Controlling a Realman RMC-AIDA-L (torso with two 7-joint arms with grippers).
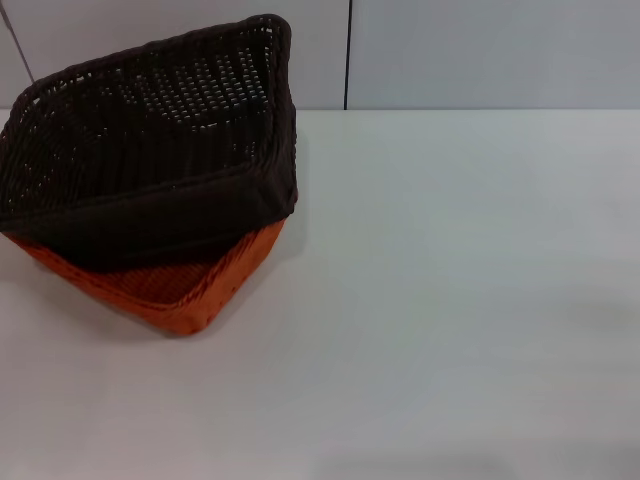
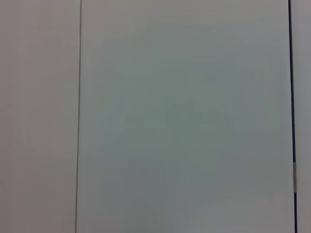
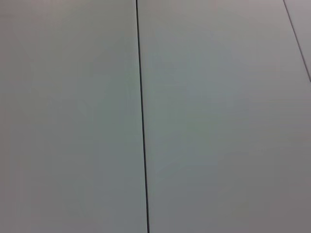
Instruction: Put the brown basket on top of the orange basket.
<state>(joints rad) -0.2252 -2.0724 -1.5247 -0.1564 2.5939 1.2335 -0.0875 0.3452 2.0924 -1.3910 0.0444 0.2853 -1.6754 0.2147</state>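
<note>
The dark brown, almost black, shallow woven basket (image 1: 150, 140) already sits on top of the bright orange woven basket (image 1: 185, 285). Both are at the far left of the white bench (image 1: 450, 300), close to the wall behind it. The brown basket is turned a bit and tilted, with its far corner higher. It does not sit straight inside the orange one. Only the near corner and front edge of the orange basket peek out from under it.

So the stacking step looks done, or very nearly done. No arm and no tool can be seen in any view, so I cannot tell if the left tool or the right tool has its fingers apart or together. Nothing is holding the brown basket.

If there is a next move, it would be a small one. A tool could press or nudge the brown basket so it lies flat and lines up with the orange one. It should push softly, so the pile does not slide.

The head view shows both baskets and the bench. The 2 wrist views show only a plain pale surface with thin dark lines, with no basket at all
</note>
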